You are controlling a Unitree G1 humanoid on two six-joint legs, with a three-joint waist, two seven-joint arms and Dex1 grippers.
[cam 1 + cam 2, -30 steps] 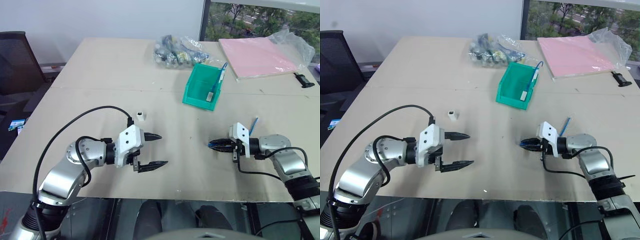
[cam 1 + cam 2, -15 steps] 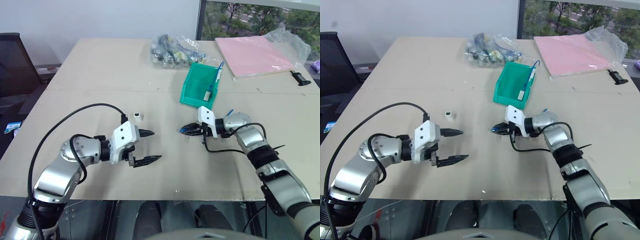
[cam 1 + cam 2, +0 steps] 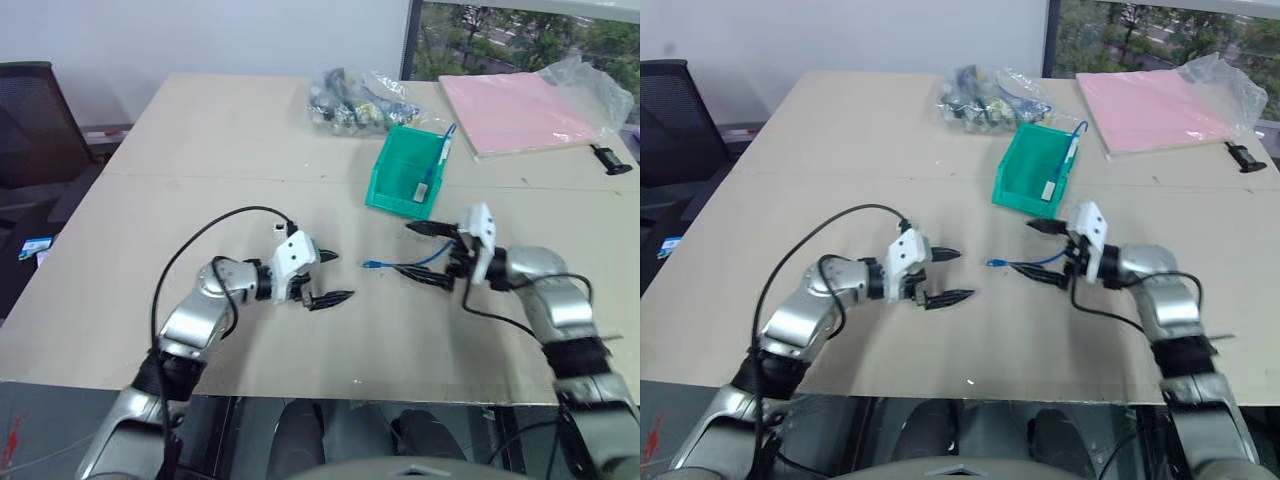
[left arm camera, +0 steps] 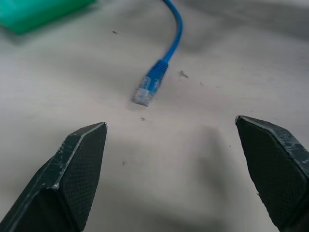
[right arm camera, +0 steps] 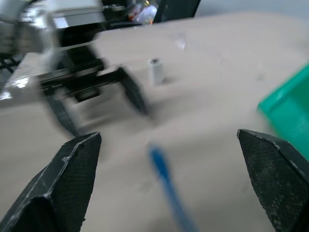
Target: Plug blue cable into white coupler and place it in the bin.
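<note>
1. The right gripper (image 3: pixel 428 256) has just sprung wide, dropping the blue cable (image 3: pixel 405 266) onto the table (image 3: pixel 200 150) between both grippers.
2. The left gripper (image 3: pixel 331 277), spread, has moved toward the plug.
3. The white coupler (image 5: pixel 155 70) stands behind it, unplugged; the bin (image 3: pixel 398 178) waits.

- The table (image 3: pixel 200 140) has a matt beige top, smooth, with small dark specks.
- The bin (image 3: pixel 405 170) looks like glossy teal plastic.
- The blue cable (image 4: pixel 166 48) has a smooth rubbery jacket and a clear plastic plug.
- The left gripper (image 3: pixel 330 277) has black fingers (image 4: pixel 79 159) with a fine textured matt surface.
- Behind the bin, a bag (image 3: pixel 355 98) of clear shiny plastic film.
</note>
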